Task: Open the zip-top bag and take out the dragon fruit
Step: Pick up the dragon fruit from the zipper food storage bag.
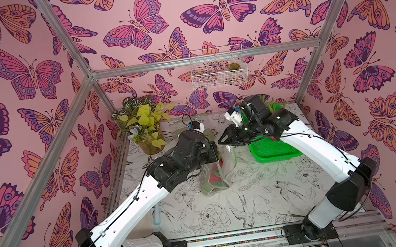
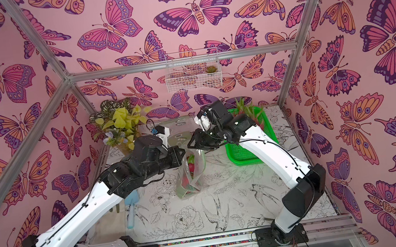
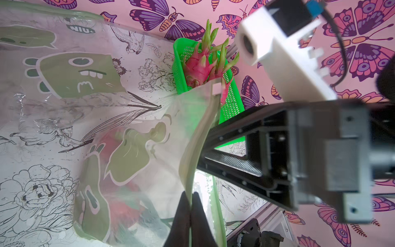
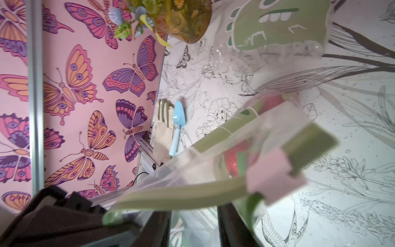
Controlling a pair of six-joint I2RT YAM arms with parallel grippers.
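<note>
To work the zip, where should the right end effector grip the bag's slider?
Probably pinch the pink slider across its flat sides, coming from the green basket side: it sticks out at the end of the green zip strip, which the left end effector holds up.

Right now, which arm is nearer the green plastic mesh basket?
Right. The right arm reaches over the green plastic mesh basket; the left arm lies on the other side of the clear zip-top bag, apart from the basket.
</note>
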